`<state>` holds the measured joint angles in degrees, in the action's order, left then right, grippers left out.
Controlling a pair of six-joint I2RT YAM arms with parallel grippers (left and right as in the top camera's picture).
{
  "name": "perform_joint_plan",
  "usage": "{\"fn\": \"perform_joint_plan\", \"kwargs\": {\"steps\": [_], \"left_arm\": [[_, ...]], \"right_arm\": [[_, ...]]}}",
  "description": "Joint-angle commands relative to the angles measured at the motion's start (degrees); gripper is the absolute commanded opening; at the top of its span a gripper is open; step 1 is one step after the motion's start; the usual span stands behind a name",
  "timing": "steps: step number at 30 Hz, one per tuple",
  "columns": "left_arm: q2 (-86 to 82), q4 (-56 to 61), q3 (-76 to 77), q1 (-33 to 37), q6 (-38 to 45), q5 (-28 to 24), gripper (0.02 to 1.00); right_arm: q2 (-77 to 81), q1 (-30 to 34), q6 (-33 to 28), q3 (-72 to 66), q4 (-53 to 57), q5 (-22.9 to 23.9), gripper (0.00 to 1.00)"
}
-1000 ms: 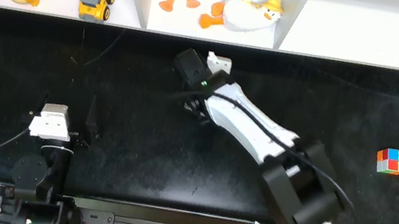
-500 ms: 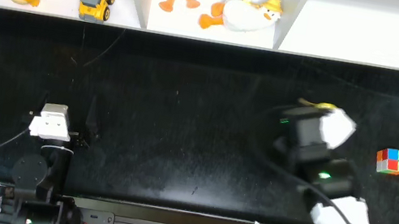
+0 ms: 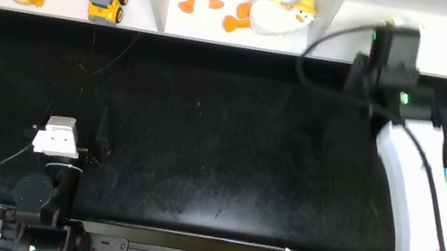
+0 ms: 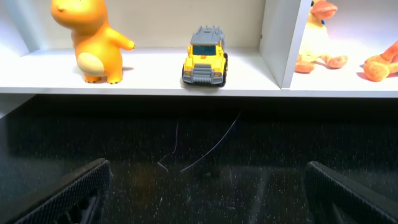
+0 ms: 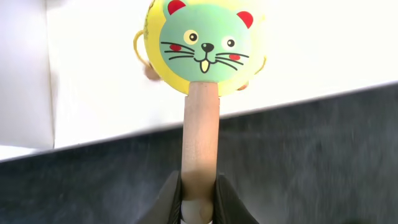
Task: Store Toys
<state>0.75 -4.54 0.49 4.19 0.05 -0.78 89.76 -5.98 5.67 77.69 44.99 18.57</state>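
We are seeing the right fingers clamping the wooden handle of a cat-faced rattle, its head over the white shelf. The left fingers are hanging wide apart, empty, above the desk.

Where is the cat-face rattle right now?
The cat-face rattle is clamped by its wooden handle in the right gripper, its head at the front edge of the white shelf, in the right-hand compartment.

light: bright, even | shelf: washed out — glare | mat: dark, faint sheen | shadows: soft
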Motion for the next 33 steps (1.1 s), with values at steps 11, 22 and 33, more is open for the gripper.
{"fn": "perform_joint_plan", "kwargs": {"steps": [11, 22, 33], "left_arm": [[-0.59, -0.28, -0.02, -0.20, -0.76, 0.46, 0.998], [-0.59, -0.31, -0.02, -0.20, -0.76, 0.46, 0.998], [-0.59, -0.28, -0.02, -0.20, -0.76, 0.46, 0.998]], "right_arm": [[17.14, 0.00, -6.56, 9.49, -2.38, -4.59, 0.042], [22.25, -1.53, -6.29, 9.49, -9.18, -8.70, 0.056], [19.76, -2.89, -6.32, 9.46, -6.51, -8.90, 0.627]]}}
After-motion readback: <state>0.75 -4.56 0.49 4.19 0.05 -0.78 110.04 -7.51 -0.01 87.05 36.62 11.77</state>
